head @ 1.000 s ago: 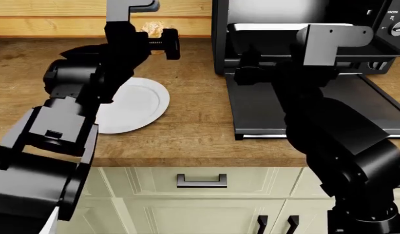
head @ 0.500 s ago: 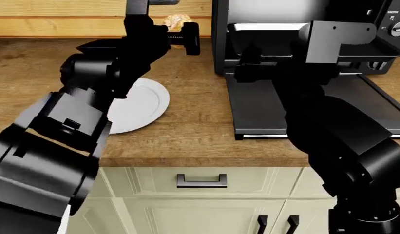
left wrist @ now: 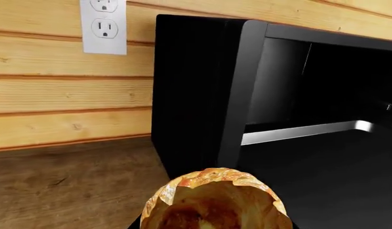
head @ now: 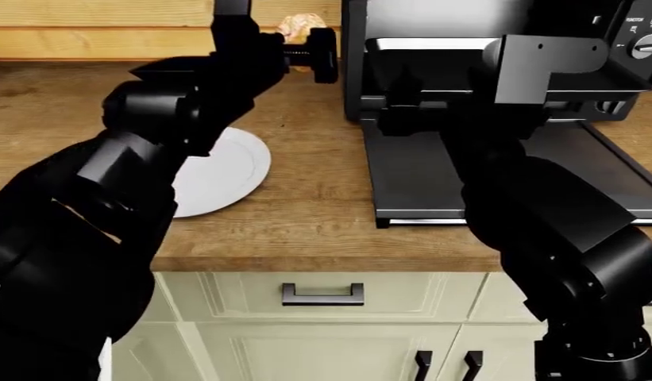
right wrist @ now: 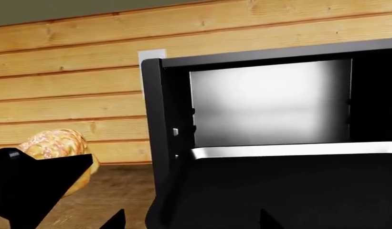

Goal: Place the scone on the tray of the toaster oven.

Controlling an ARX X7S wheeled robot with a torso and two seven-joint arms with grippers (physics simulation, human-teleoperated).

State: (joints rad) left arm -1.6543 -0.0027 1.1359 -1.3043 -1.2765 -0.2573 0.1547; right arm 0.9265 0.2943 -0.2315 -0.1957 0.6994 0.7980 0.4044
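while held, scone (head: pixel 301 26) beside toaster oven (head: pixel 495 55), above plate (head: pixel 214 171)

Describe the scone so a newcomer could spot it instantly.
Start at the black toaster oven on the wooden counter, door folded down. Just beside its side wall, near the plank wall, the left gripper holds the scone in the air: a lumpy golden-tan pastry, unlike the flat white plate.
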